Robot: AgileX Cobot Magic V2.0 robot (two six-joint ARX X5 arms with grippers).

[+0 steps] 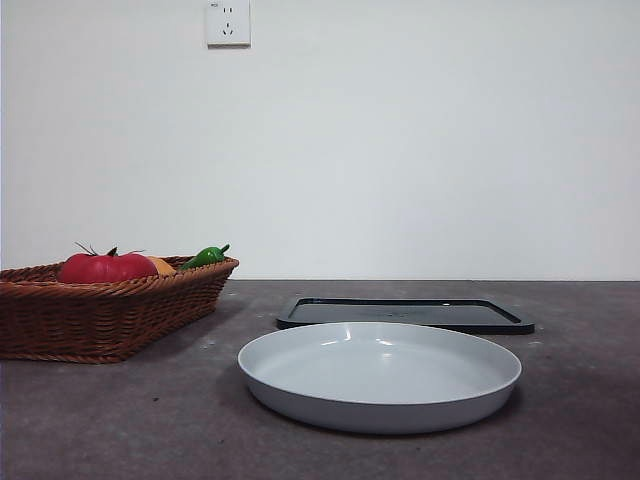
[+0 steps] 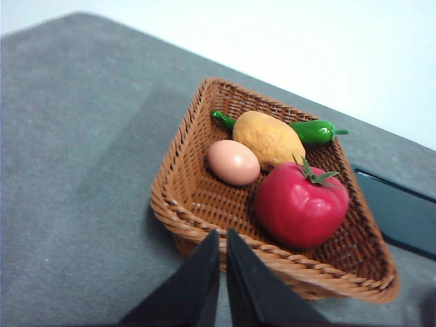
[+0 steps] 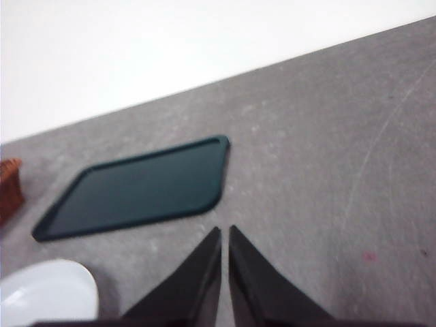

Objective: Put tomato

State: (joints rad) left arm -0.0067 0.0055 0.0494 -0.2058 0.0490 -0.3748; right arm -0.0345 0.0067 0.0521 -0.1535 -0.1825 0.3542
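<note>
The glossy red tomato with a green stem lies in the wicker basket, next to an orange fruit, a pale egg and a green pepper. In the front view the tomato shows above the basket's rim at the left. My left gripper is shut and empty, above the basket's near rim. My right gripper is shut and empty, above bare table near the black tray. Neither gripper shows in the front view.
A white plate stands at the front middle of the grey table, its edge also in the right wrist view. The flat black tray lies behind it. A wall socket is on the white wall.
</note>
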